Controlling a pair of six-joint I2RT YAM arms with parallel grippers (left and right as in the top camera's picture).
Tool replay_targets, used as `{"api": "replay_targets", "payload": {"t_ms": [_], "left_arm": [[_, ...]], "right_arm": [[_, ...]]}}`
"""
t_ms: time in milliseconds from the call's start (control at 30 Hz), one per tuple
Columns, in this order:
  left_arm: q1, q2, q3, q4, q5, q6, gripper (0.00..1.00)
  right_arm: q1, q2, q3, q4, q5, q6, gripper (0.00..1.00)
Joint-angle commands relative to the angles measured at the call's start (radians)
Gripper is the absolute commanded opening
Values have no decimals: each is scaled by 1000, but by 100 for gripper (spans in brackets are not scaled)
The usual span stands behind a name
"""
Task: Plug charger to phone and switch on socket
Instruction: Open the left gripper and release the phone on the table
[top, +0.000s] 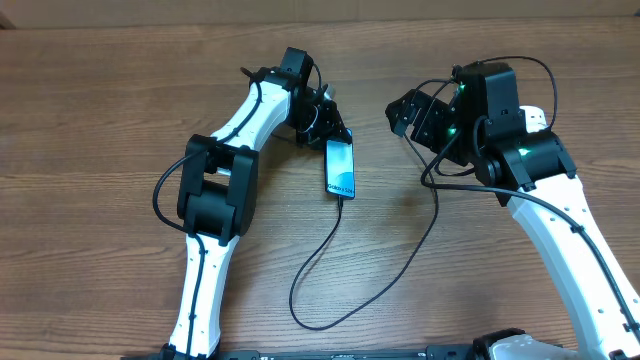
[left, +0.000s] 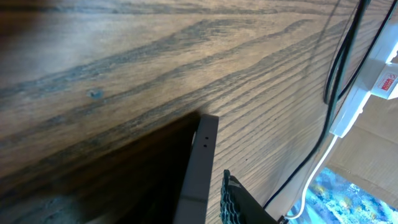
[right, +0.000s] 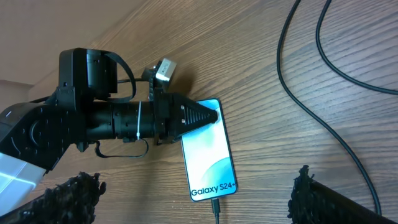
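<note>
Spread wide and empty, the right gripper is held high to the right of the phone, which is laid flat on the table with the charger plugged into its bottom end. Its top edge is touched by the left gripper, whose opening cannot be told.

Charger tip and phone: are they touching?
Touching. The right wrist view shows the charger tip seated in the bottom edge of the phone.
</note>
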Motion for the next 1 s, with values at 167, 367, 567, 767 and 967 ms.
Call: {"api": "replay_targets", "payload": {"t_ms": [167, 367, 567, 767, 967], "left_arm": [[-8, -2, -21, -25, -83, -7, 38], [-8, -2, -21, -32, -84, -7, 45], [-8, -2, -21, -48, -102, -7, 54], [-8, -2, -21, -68, -112, -3, 64], [-8, -2, -21, -87, -128, 0, 85]], "right_arm": [[-3, 3, -3, -1, 13, -5, 100], [-3, 3, -3, -2, 13, -5, 100], [-3, 3, -3, -8, 14, -5, 100], [-3, 3, -3, -11, 14, -5, 100], [-3, 3, -3, -13, 14, -5, 100]]}}
